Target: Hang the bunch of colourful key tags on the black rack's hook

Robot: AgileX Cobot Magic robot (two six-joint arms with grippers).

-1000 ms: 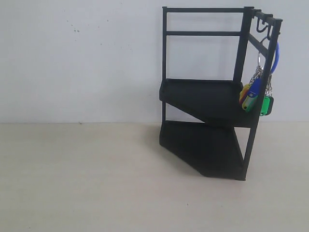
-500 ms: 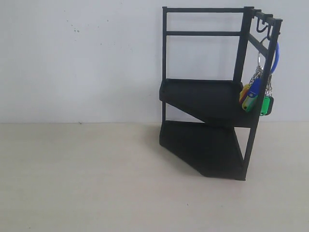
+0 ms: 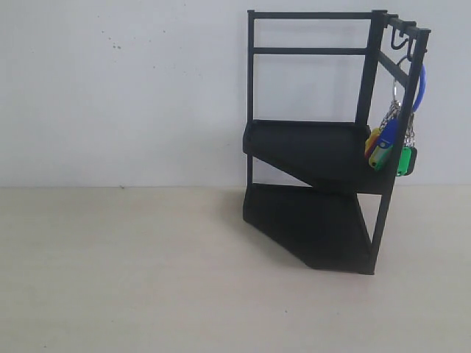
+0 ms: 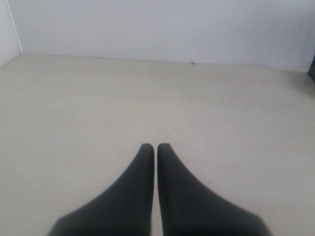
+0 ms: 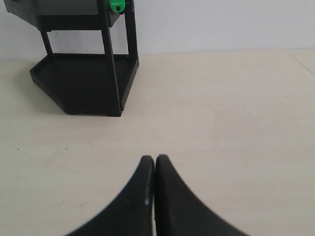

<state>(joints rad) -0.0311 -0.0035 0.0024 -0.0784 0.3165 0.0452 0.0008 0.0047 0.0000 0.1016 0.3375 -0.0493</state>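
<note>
The black rack [image 3: 316,147] stands at the right of the exterior view, against the white wall. The colourful key tag bunch [image 3: 390,143] hangs by its blue loop from a hook [image 3: 401,45] on the rack's top right rail, tags dangling beside the upper shelf. Neither arm appears in the exterior view. My left gripper [image 4: 156,146] is shut and empty over bare tabletop. My right gripper [image 5: 155,158] is shut and empty, well short of the rack [image 5: 83,83]; one green tag [image 5: 116,6] shows at that view's edge.
The beige table [image 3: 132,272] runs up to a white wall [image 3: 125,88]. In the left wrist view a wall corner [image 4: 15,29] shows beside the table's far edge, and a sliver of the rack [image 4: 312,69] lies at the frame edge.
</note>
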